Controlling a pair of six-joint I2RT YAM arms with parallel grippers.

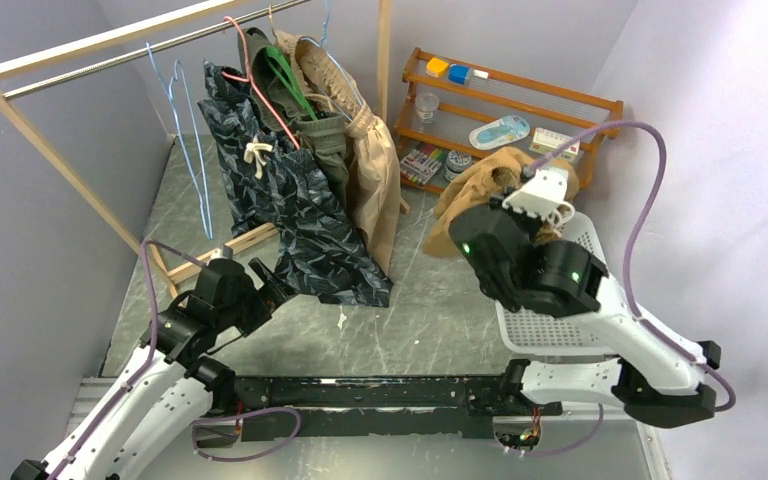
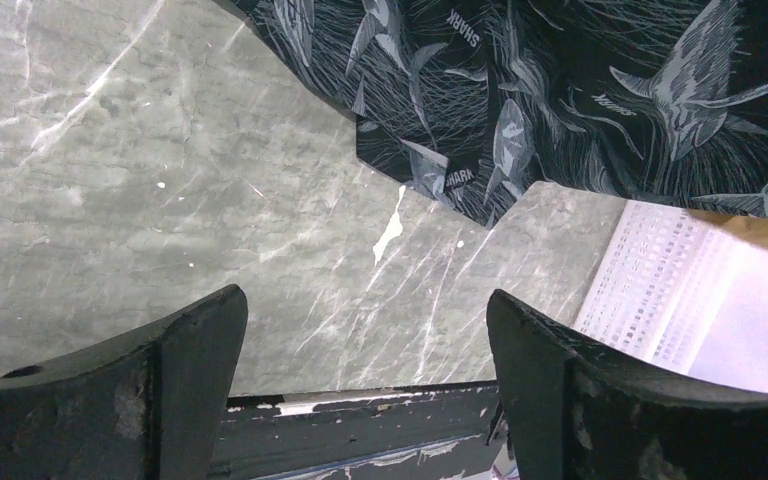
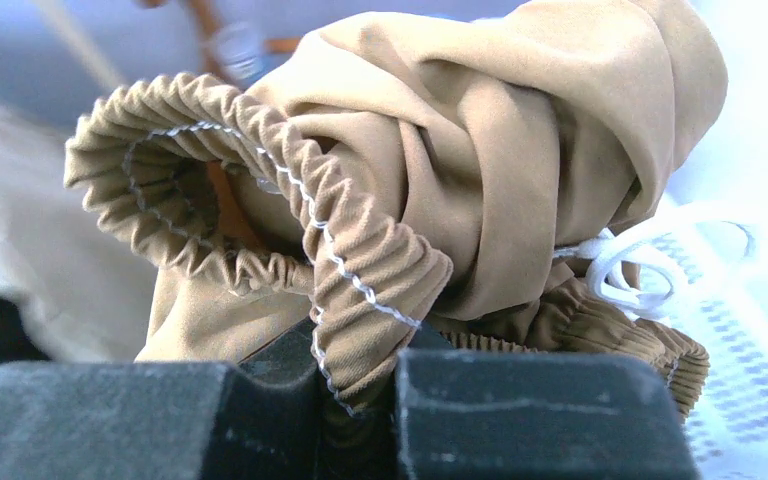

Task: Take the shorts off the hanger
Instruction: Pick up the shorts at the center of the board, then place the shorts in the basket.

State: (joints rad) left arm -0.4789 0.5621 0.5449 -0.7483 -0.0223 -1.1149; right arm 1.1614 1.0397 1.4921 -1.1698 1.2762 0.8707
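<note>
Shorts hang on the rail (image 1: 150, 45) in three pairs: navy pair (image 1: 300, 200) leftmost, olive pair (image 1: 328, 135) behind it, beige pair (image 1: 375, 180) to the right. Under the navy hem the left gripper (image 1: 272, 283) sits low over the table (image 1: 430, 320). Its wrist view shows its fingers (image 2: 190, 370) spread wide and empty, and the shark print on the navy cloth. Further right, the tan pair (image 1: 465, 195) is bunched clear of the rail, by the white basket (image 1: 550, 330). The top view hides the grip; the wrist view shows the right gripper (image 3: 355, 385) pinched on the tan waistband.
</note>
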